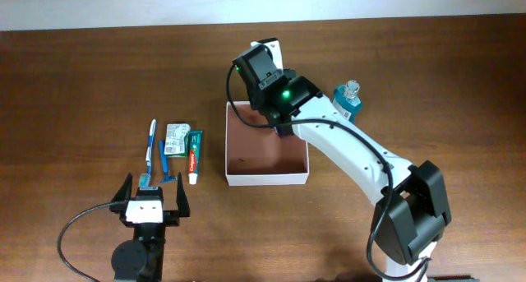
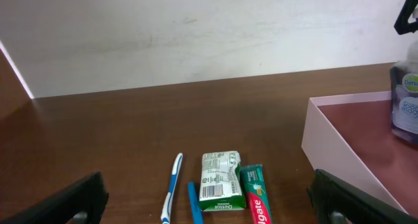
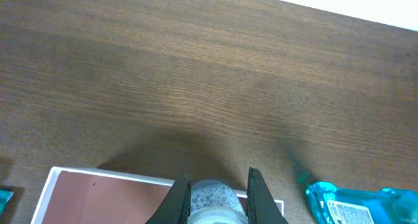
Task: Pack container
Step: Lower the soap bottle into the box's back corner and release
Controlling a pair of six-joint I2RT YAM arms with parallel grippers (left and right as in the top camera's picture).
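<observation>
The white-walled container sat mid-table, just right of a toothbrush, a razor, a soap packet and toothpaste. The right gripper was clamped on a small bottle, held over the container's far side. A teal mouthwash bottle sat near the container's far right corner. The left gripper hovered with its fingers spread wide, near the toiletries
</observation>
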